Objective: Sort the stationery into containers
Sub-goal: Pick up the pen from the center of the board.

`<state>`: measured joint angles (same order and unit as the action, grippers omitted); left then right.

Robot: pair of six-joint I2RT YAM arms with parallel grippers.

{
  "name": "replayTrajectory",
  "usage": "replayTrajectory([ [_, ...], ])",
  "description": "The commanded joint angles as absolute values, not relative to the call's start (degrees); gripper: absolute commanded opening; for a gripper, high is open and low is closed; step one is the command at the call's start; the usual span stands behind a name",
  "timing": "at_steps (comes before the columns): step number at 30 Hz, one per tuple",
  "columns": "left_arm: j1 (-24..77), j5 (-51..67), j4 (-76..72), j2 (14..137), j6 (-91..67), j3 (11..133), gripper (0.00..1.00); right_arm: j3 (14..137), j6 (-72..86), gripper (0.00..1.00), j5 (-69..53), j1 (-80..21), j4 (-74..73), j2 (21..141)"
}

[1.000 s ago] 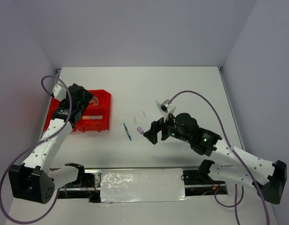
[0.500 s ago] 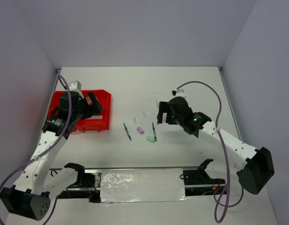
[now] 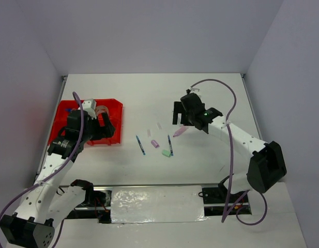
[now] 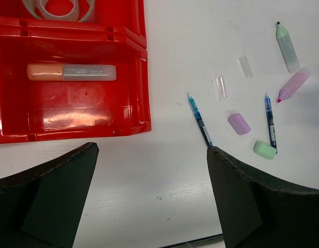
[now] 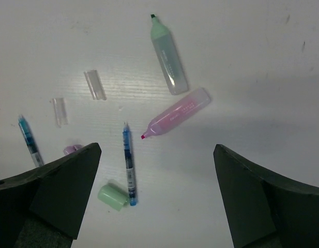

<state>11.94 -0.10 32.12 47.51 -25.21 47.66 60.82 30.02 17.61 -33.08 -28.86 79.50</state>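
Stationery lies in two groups. An orange marker (image 4: pixel 71 72) and a tape roll (image 4: pixel 45 11) sit in separate compartments of the red tray (image 3: pixel 117 109) at 9 o'clock on the white table (image 3: pixel 211 93). The loose pieces lie near the table's centre, well apart from the tray. The right gripper (image 5: pixel 156 150) hovers above this group with jaws spread wide and holding nothing. Below it lies a pink marker (image 5: pixel 177 116), slanting from 8 o'clock to 2 o'clock in the wrist view, with a green marker (image 5: pixel 169 62) just beyond it at 12 o'clock. Two blue pens (image 5: pixel 128 165), a green marker cap, a purple marker cap and two clear caps (image 5: pixel 94 85) lie toward 8 and 9 o'clock. The pink marker looks like the likely pick. A good grasp would turn the wrist so the fingers close across the barrel rather than along it, then drop straight onto its middle, clear of the green marker's end. The right arm stretches from its base at 5 o'clock to just past the table's centre, wrist pointing down. The left arm rises from 7 o'clock, elbow bent. The left gripper (image 4: pixel 150 150) hangs over the tray's near right edge, jaws also wide and empty.
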Motion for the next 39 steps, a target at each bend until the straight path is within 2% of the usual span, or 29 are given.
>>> replayTrajectory([
  [1,12.3,0.3,30.5,47.2,-23.6,48.0,0.99,65.7,9.4,0.98,5.0,-31.2,-27.4,81.2],
  [8,12.3,0.3,30.3,46.6,-23.5,47.9,0.99,54.0,-30.1,1.00,-11.0,-31.2,-21.7,78.1],
  [11,12.3,0.4,30.4,47.0,-23.2,48.1,0.99,52.5,-38.1,1.00,-13.7,-29.9,-20.4,79.7],
  [15,12.3,0.6,30.3,46.8,-22.8,48.1,0.99,56.3,-40.0,0.99,-21.5,-26.1,-23.2,82.8],
  [25,12.3,0.4,30.8,46.1,-22.5,48.5,0.99,63.1,-48.9,1.00,-18.7,-21.6,-30.0,91.3],
  [33,12.4,0.6,30.5,44.6,-22.2,48.3,0.99,64.2,-50.6,0.99,-17.4,-20.2,-28.9,94.9],
  [39,12.5,0.4,30.6,43.9,-22.4,48.3,0.99,61.5,-51.4,0.99,-15.9,-20.1,-22.9,98.2],
])
